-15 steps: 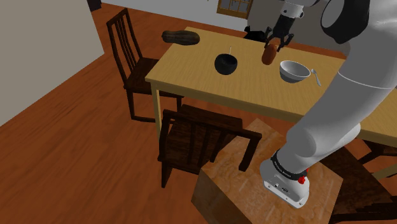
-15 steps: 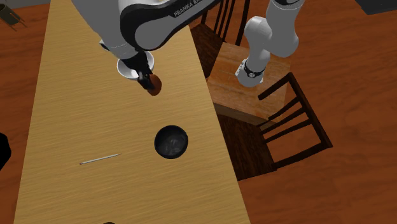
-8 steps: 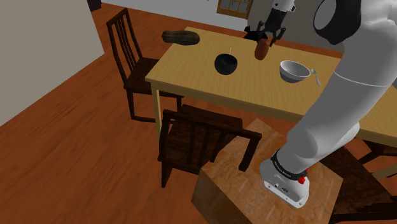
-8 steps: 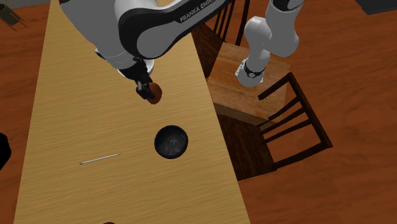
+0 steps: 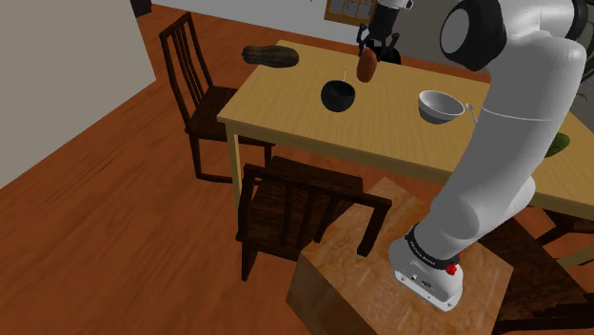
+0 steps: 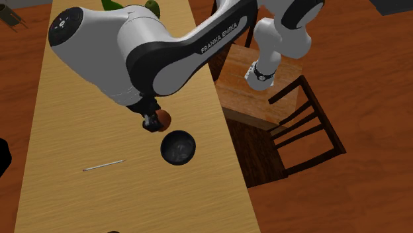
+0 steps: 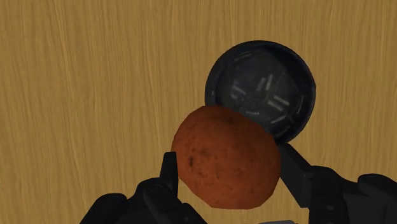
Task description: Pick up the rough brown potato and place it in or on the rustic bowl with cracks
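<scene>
Tool (image 6: pixel 151 123) clasping potato (image 7: pixel 226 165), beside bowl (image 7: pixel 267 89) rim (above table (image 7: pixel 83 95))

My arm (image 6: pixel 99 46) is a chain of plump, glossy white shells joined by dark joints, one black band carrying white FRANKA EMIKA lettering (image 6: pixel 218 38), my base (image 5: pixel 424 283) a white foot under a dark ring, with a red dot (image 5: pixel 451 269), and my fingers (image 7: pixel 298 184) blocky and plain black.
</scene>
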Action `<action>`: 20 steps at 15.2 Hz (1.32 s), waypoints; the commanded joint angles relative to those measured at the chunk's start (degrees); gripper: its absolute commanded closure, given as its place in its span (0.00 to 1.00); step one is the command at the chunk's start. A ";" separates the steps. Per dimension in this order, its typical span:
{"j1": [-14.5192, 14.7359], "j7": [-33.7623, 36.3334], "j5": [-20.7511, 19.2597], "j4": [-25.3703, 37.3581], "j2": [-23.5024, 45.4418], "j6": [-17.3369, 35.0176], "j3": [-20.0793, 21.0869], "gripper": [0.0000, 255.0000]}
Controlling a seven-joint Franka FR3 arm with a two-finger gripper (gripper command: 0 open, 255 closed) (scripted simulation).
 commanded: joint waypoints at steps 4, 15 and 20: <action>1.01 5.32 2.54 12.88 8.20 -4.24 2.17 1.00; 2.52 4.90 2.56 5.01 8.10 3.46 2.44 1.00; 2.94 4.34 2.71 1.21 8.15 7.22 2.54 1.00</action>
